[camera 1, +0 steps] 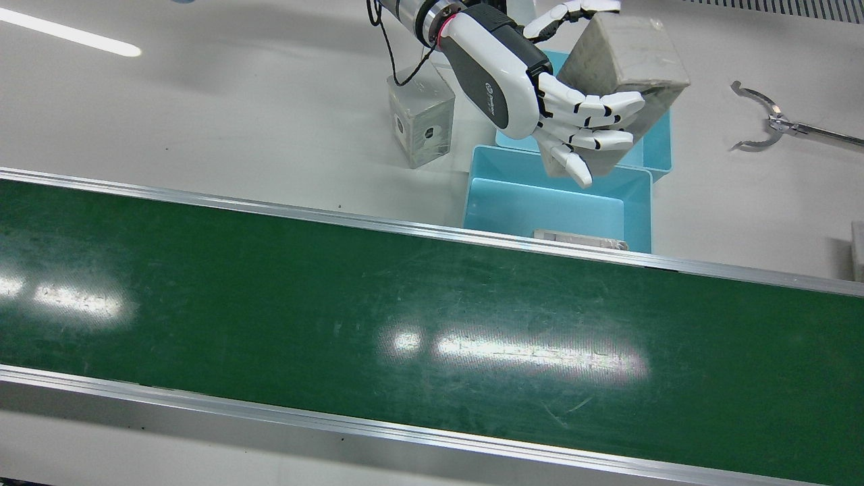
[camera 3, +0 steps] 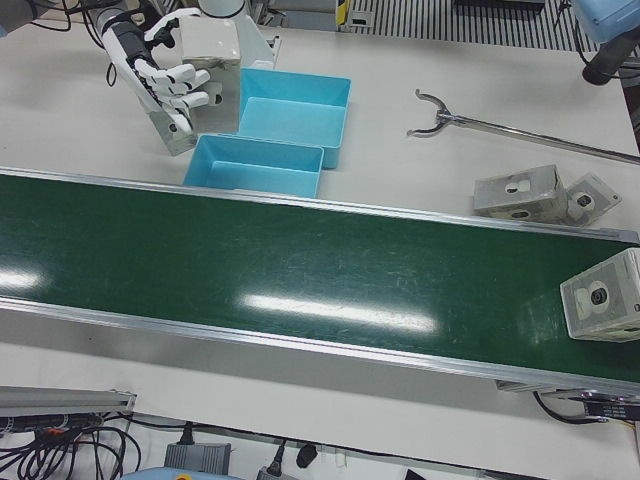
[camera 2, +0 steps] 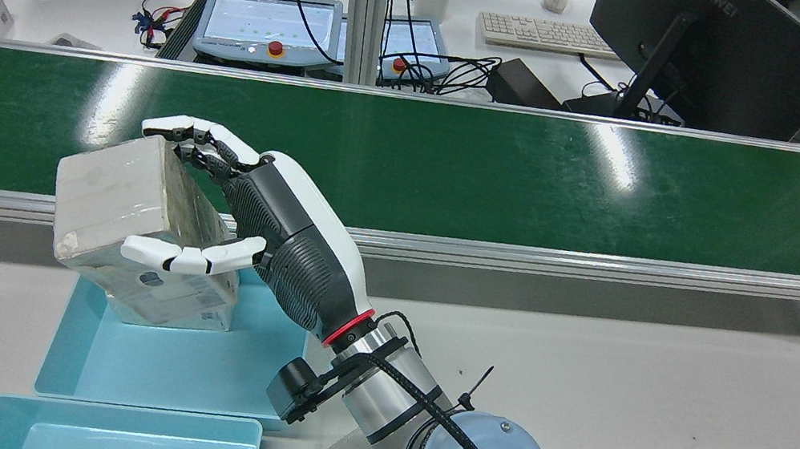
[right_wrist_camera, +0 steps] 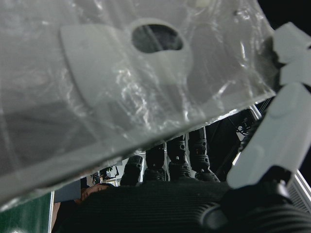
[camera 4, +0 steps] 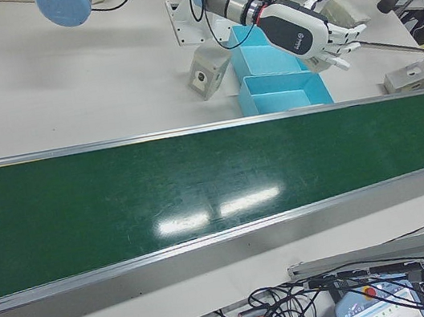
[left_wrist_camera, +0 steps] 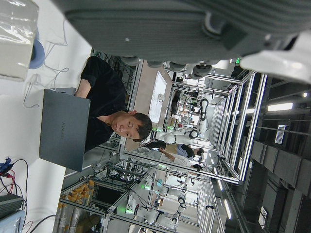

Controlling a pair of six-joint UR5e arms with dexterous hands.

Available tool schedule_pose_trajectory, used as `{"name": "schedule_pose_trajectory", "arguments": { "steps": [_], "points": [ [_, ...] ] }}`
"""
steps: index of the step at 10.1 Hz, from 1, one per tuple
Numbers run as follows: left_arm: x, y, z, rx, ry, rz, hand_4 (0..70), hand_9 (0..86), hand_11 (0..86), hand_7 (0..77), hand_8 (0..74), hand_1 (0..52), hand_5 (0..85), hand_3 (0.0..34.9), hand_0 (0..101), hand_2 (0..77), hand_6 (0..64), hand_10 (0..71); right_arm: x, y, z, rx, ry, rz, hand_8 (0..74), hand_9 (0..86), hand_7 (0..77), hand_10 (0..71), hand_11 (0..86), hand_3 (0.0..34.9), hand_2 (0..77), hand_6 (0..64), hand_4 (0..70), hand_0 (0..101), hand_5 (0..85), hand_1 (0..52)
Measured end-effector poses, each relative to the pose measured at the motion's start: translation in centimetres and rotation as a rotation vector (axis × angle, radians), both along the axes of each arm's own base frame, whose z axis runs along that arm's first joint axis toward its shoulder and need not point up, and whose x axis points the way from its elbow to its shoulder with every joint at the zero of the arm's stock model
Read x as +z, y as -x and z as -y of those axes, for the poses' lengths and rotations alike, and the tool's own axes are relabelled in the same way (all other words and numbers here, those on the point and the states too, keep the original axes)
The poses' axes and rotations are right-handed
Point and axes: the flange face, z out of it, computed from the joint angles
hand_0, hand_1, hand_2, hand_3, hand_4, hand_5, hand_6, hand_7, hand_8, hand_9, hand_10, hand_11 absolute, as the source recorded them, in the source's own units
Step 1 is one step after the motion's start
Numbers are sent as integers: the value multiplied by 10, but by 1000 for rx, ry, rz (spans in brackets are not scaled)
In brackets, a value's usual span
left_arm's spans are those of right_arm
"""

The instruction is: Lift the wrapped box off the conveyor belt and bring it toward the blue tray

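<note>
Hanging clear of the conveyor belt, the wrapped box sits tilted in the right hand, whose fingers curl over one face and clamp it. It is above the two trays on the worktop - the blue tray beside the belt rail and the second blue tray behind it. Whether its lower end touches a tray is hard to tell. A flat wrapped packet lies half hidden by the rail. The left hand shows only as a cropped palm - it is open and empty.
</note>
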Motion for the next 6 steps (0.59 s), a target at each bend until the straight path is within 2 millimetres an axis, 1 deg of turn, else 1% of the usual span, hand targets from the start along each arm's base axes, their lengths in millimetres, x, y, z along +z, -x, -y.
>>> {"name": "schedule_pose_trajectory", "arguments": {
  "steps": [1, 2, 3, 4, 5, 6],
  "points": [
    [0, 0, 0, 0, 0, 0, 0, 0, 0, 0, 0, 0, 11, 0, 0, 5, 0, 0, 1, 0, -3, -5, 0, 1, 71, 185, 262, 11, 27, 50, 284, 131, 98, 473, 202, 158],
    [0, 0, 0, 0, 0, 0, 0, 0, 0, 0, 0, 0, 11, 0, 0, 11, 0, 5, 2, 0, -6, -10, 0, 2, 16, 16, 202, 16, 44, 52, 164, 120, 98, 478, 235, 164],
    [0, 0, 0, 0, 0, 0, 0, 0, 0, 0, 0, 0, 11, 0, 0, 11, 0, 5, 2, 0, -7, -12, -1, 3, 11, 16, 185, 11, 33, 92, 153, 114, 71, 479, 185, 109],
    [0, 0, 0, 0, 0, 0, 0, 0, 0, 0, 0, 0, 11, 0, 0, 5, 0, 5, 3, -1, -9, -13, -1, 4, 11, 16, 185, 11, 33, 92, 153, 114, 71, 479, 185, 109],
    [0, 0, 0, 0, 0, 0, 0, 0, 0, 0, 0, 0, 11, 0, 0, 5, 0, 0, 7, -5, -10, -13, -1, 2, 0, 16, 136, 11, 33, 128, 82, 93, 65, 478, 115, 125],
    [0, 0, 0, 0, 0, 0, 0, 0, 0, 0, 0, 0, 11, 0, 0, 5, 0, 0, 15, -14, -8, -8, -1, -6, 0, 16, 147, 5, 22, 206, 82, 76, 44, 478, 104, 125]
  ]
}}
